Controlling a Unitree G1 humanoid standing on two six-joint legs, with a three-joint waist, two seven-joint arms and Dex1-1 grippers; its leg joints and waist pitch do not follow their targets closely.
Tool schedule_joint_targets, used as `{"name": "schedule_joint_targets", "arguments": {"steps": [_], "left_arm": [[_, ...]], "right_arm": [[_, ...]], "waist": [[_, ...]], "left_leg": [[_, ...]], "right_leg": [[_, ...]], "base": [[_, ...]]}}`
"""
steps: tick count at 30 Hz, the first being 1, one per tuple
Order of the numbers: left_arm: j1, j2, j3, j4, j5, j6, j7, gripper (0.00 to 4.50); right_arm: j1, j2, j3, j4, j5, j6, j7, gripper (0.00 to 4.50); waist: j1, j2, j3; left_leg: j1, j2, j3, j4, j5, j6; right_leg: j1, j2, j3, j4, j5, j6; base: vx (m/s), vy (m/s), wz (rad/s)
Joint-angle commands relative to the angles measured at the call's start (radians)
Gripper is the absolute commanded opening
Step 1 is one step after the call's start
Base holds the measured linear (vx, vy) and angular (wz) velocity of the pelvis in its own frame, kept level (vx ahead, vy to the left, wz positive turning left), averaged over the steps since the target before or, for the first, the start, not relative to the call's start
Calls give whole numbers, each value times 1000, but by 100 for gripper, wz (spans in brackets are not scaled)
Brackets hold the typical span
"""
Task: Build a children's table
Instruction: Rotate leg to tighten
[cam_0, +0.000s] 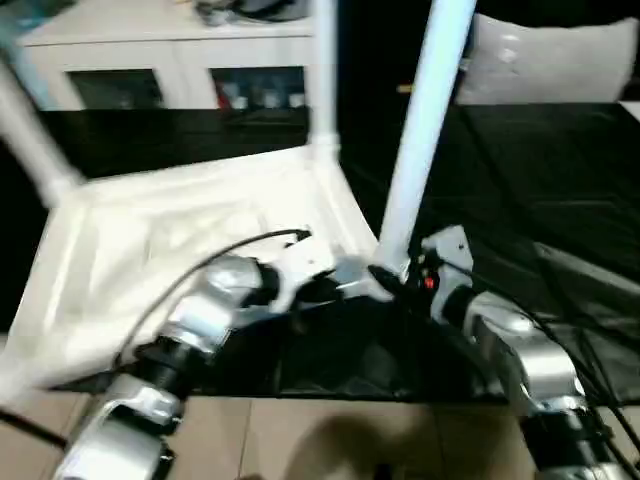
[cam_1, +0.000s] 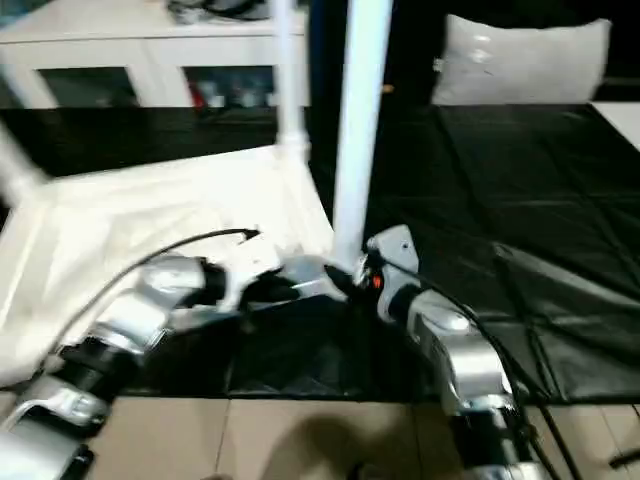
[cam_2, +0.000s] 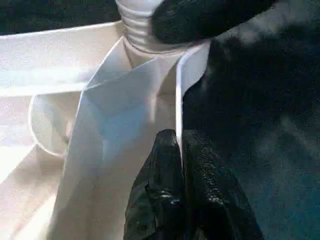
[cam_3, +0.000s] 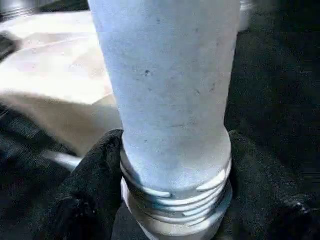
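1. Black sheeting covers the large work surface (cam_0: 560, 180), creased toward the right; pale floor tiles (cam_0: 300, 435) show along its near edge.
2. At the back stands a white cabinet (cam_0: 170, 60) with glass doors, small things dimly visible behind the glass, and to the right of it a pale cushion (cam_1: 525, 60) lies at the table's far side.
3. The children's table (cam_0: 180, 250) lies upside down on the left part of the black cover, ribbed underside up, its near right corner close to the cover's edge.
4. Two legs already rise from it: one at the far right corner (cam_0: 322, 70), one leaning at the far left (cam_0: 30, 130).
5. A third leg (cam_0: 425, 120) stands nearly upright over the near right corner, its threaded end (cam_3: 175, 200) at the socket.
6. The right gripper (cam_3: 175, 220) has its black fingers (cam_3: 85, 200) spread around this leg's threaded base, one on each side.
7. The left gripper (cam_2: 181, 150) pinches the table's thin rim wall between pressed-together fingers (cam_2: 160, 190), just beside that corner.
8. A black cable (cam_0: 200, 265) arcs over the left forearm across the tabletop.
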Motion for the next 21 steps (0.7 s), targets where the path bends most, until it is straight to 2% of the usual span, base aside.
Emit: {"name": "schedule_joint_targets", "arguments": {"steps": [1, 2, 3, 4, 5, 7, 10, 12, 14, 17, 18, 21], "left_arm": [[-24, -113, -5, -64, -14, 41, 114, 0], [-29, -129, -7, -63, -1, 37, 144, 0], [-29, -129, -7, -63, -1, 37, 144, 0], [-26, -142, -19, -81, 15, 43, 166, 0], [-23, -144, -24, -88, 18, 44, 165, 0], [-17, -134, -23, -92, 22, 34, 156, 0], [-17, -109, -25, -83, 30, 18, 148, 0], [-14, -61, -22, -58, 36, -25, 120, 0], [-12, -47, -20, -52, 37, -38, 115, 0], [-7, 3, -14, -40, 22, -65, 58, 0], [-7, 10, -14, -38, 19, -71, 46, 0], [-8, 31, -19, -29, 12, -100, 9, 0]], "right_arm": [[-39, 86, 21, 75, 8, 24, -110, 274], [-50, 93, 19, 91, -4, 23, -137, 274], [-50, 93, 19, 91, -4, 23, -137, 274], [-58, 108, 9, 104, -24, 16, -159, 274], [-60, 111, 5, 108, -26, 7, -157, 274], [-54, 104, 0, 100, -27, -17, -145, 330], [-43, 92, -2, 88, -17, -43, -116, 353], [-15, 52, -10, 53, 3, -69, -51, 362], [-6, 39, -14, 42, 10, -79, -34, 390], [32, -54, -29, -5, 52, -109, 111, 412], [37, -69, -28, -11, 58, -115, 137, 422], [46, -112, -30, -25, 72, -126, 199, 442]], "waist": [[-2, -14, -60], [-7, -12, -61], [-7, -13, -63], [-8, -15, -66], [-7, -15, -67], [-3, -17, -69], [5, -15, -72], [11, -12, -75], [16, -11, -77], [24, -13, -74], [25, -16, -74], [30, -15, -74]], "left_leg": [[-10, 35, -23, -78, -264, 54], [-11, 36, -22, -76, -242, 65], [-11, 35, -21, -75, -232, 70], [-17, 33, -20, -74, -203, 84], [-17, 36, -18, -73, -188, 100], [-15, 34, -13, -69, -169, 115], [-22, 37, -14, -68, -120, 135], [-20, 38, -15, -68, -107, 144], [-20, 43, -14, -66, -82, 159], [-19, 45, -13, -67, -103, 162], [-19, 44, -12, -66, -109, 162], [-19, 45, -12, -68, -120, 157]], "right_leg": [[58, -63, 34, -93, -509, -74], [55, -62, 37, -91, -470, -96], [55, -61, 38, -90, -452, -103], [59, -62, 42, -82, -412, -117], [57, -63, 45, -81, -390, -128], [56, -62, 47, -78, -367, -143], [61, -62, 49, -67, -303, -162], [62, -61, 49, -62, -267, -169], [61, -61, 52, -54, -214, -189], [61, -61, 51, -59, -244, -185], [62, -62, 51, -59, -251, -181], [58, -62, 51, -61, -277, -180]], "base": [[0, 0, 0], [0, 0, 0], [0, 0, 0], [0, 0, 0], [0, 0, 0], [0, 0, 0], [0, 0, 0], [0, 0, 0], [0, 0, 0], [0, 0, 0], [0, 0, 0], [0, 0, 0]]}}
